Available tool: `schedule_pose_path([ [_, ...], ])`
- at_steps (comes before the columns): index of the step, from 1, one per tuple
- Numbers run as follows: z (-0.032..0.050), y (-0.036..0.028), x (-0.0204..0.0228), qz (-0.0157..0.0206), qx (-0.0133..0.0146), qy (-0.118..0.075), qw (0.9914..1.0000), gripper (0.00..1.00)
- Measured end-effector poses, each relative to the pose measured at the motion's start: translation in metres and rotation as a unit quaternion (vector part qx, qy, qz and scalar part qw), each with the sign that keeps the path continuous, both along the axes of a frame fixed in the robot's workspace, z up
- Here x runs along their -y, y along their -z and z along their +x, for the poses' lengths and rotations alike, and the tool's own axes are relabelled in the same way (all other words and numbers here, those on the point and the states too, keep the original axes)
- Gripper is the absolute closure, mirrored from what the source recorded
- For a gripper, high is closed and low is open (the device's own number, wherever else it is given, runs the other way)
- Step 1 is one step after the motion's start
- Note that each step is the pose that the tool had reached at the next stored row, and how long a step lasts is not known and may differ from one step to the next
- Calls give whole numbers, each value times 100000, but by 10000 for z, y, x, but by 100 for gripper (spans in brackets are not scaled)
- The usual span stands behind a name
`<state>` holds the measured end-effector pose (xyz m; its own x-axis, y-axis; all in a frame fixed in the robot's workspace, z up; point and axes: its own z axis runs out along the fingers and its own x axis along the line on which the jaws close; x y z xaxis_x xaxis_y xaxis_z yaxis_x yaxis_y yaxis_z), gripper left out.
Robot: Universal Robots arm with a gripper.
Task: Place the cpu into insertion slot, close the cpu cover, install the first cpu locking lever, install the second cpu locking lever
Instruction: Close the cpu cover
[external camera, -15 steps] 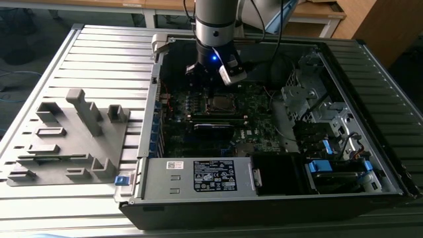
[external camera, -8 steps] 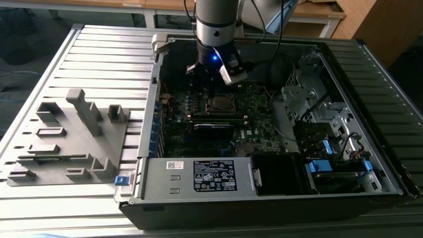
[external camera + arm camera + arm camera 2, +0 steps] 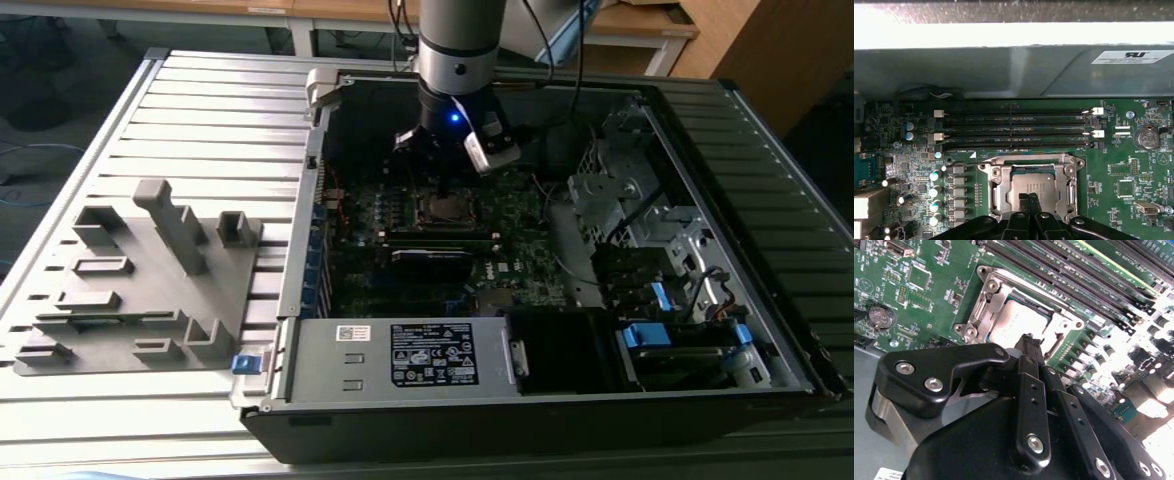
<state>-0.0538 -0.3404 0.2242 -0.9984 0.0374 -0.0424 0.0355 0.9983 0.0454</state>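
1. The exterior view takes in a slatted metal counter (image 3: 200,110). It carries an open computer case (image 3: 787,300) and, toward the exterior view's left, a grey fixture tray (image 3: 134,290).
2. Inside the case lie a labelled power supply box (image 3: 400,355) and the green motherboard (image 3: 534,260). The robot arm (image 3: 461,40) hangs over the board.
3. The first wrist view shows four long black memory slots (image 3: 1014,131) beside the insertion slot (image 3: 445,208).
4. The cpu cover (image 3: 1001,190) lies flat, framing the cpu (image 3: 1044,187), which is seated in the slot.
5. In both wrist views the pincer (image 3: 1028,338) is clenched on nothing, its tips over the cpu's edge; whether they touch it cannot be told.
6. A coin cell battery (image 3: 1146,137) sits near a board corner.
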Motion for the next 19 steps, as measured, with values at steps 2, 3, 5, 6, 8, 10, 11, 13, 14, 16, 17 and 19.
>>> schedule_pose_path([
  [2,0,0,0,-1,0,-2,100000,89],
  [3,1,-3,0,-3,-1,0,100000,89],
  [5,1,-13,0,-6,-2,-1,100000,89],
  [6,1,-12,-1,7,5,1,100000,89],
  [8,1,-13,0,6,5,-1,100000,89],
  [10,0,-13,0,4,4,0,100000,89],
  [11,1,-14,0,1,0,-4,100000,89],
  [13,11,-14,0,-7,-4,-10,100000,89],
  [14,21,-14,0,-6,-2,-3,100000,89],
  [16,47,-14,0,-4,-5,-6,100000,89],
  [17,52,-14,0,0,1,-23,100000,89],
  [19,53,-13,0,-6,-1,-337,99999,89],
])
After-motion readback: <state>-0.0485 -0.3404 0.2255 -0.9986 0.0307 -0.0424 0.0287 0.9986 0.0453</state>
